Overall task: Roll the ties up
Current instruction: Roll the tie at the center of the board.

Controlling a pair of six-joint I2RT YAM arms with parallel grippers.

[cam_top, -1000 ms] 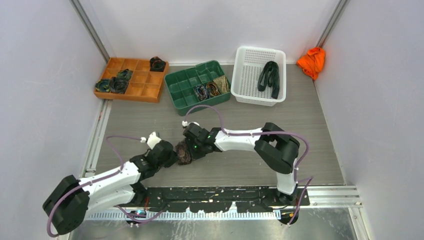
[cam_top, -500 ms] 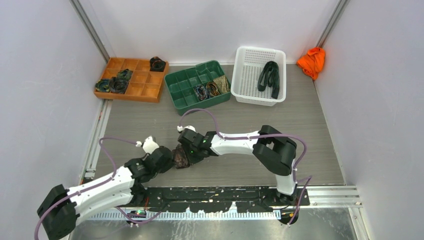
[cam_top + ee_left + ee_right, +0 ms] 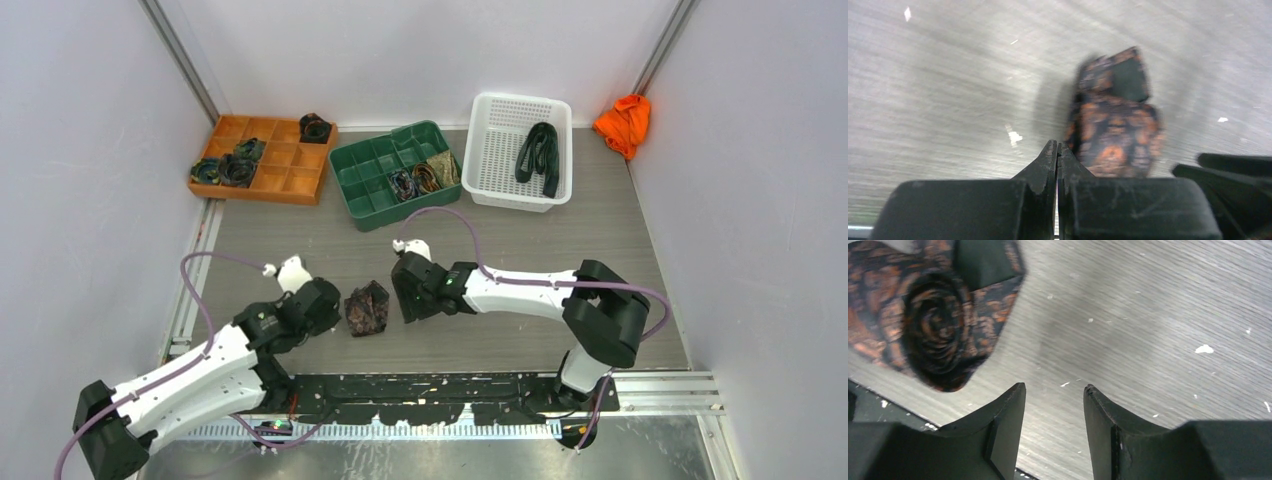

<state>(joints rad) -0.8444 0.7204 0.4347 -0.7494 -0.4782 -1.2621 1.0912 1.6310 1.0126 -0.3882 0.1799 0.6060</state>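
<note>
Rolled tie (image 3: 367,309), dark brown with orange mottling: one coil, laid on the counter (image 3: 600,240) between the two tools, held by neither.
Left tool (image 3: 1057,152): fingers pressed together, empty, tips just beside the coil.
Right tool (image 3: 1054,395): fingers spread, empty, kept apart from the coil.
Black tie (image 3: 538,152): laid loose in the white basket (image 3: 492,160).

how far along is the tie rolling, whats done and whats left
Done: coiled ties sit in the orange tray and green tray, and a rolled brown tie lies on the table. In hand: nothing; the right gripper is open beside it and the left gripper is shut, empty. Left: the unrolled dark tie in the white basket, and likely moving the rolled one into a tray.
</note>
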